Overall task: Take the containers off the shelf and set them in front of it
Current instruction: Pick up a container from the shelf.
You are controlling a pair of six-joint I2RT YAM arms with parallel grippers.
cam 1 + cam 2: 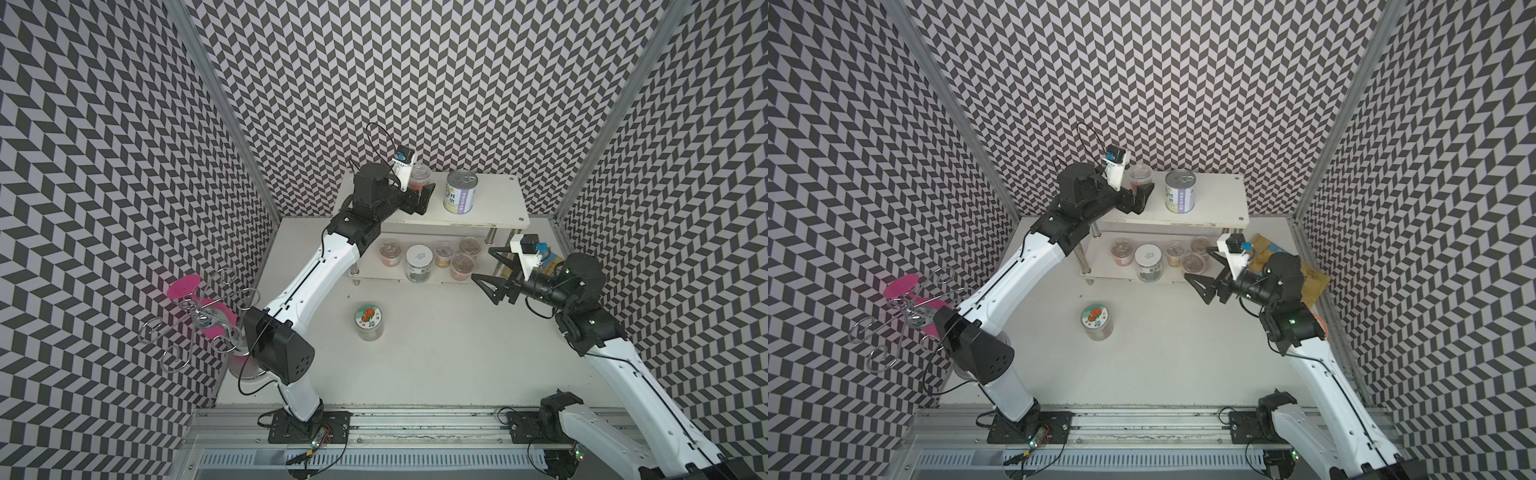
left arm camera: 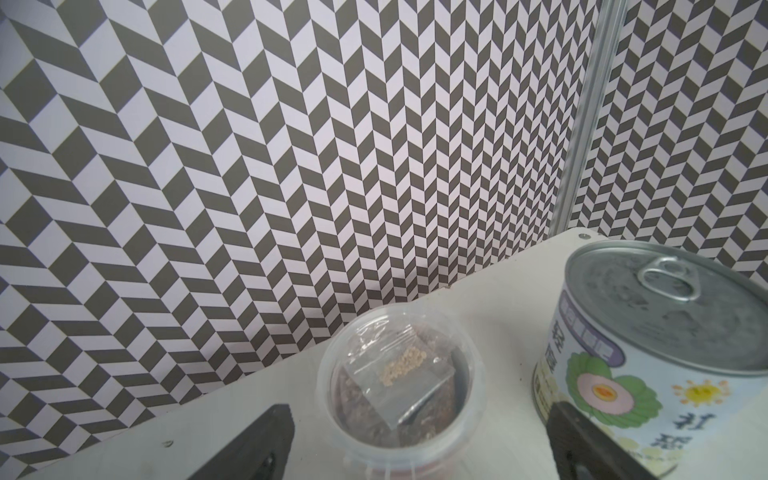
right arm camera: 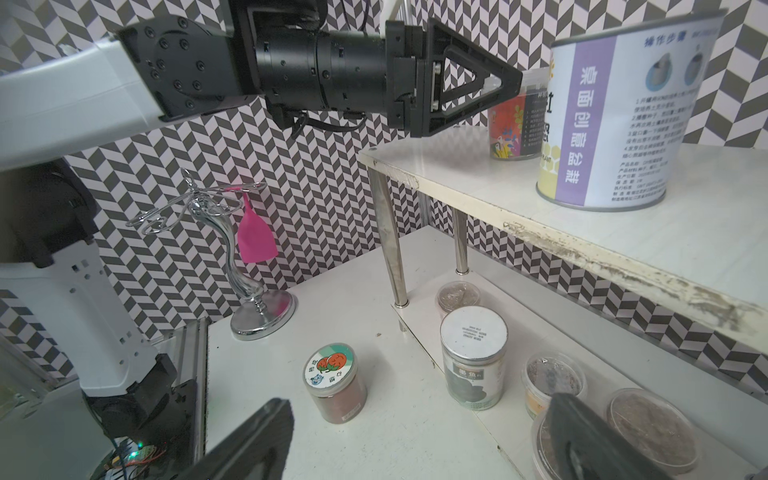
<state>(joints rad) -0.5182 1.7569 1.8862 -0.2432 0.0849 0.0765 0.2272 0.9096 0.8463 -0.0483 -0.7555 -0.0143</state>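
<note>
Left gripper point(image 1: 419, 192) spread, jaws flanking the film-topped cup point(image 1: 419, 176) on the shelf point(image 1: 498, 208) top board; cup upright. Tin can point(image 1: 461, 193) at its 3 o'clock, axis vertical, pull-tab up, purple band "桌面创意盆栽". Right gripper point(image 1: 484, 262) spread, empty, near lower tier. Lidded jar point(image 1: 369, 322) upright at shelf's 6 o'clock.

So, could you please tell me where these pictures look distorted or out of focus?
Both top views: wide-angle, so the corner posts lean outward; light is even. Left wrist: cup and can sharp, left fingers at the edge blurred. Right wrist: can label readable, right fingers blurred.
</note>
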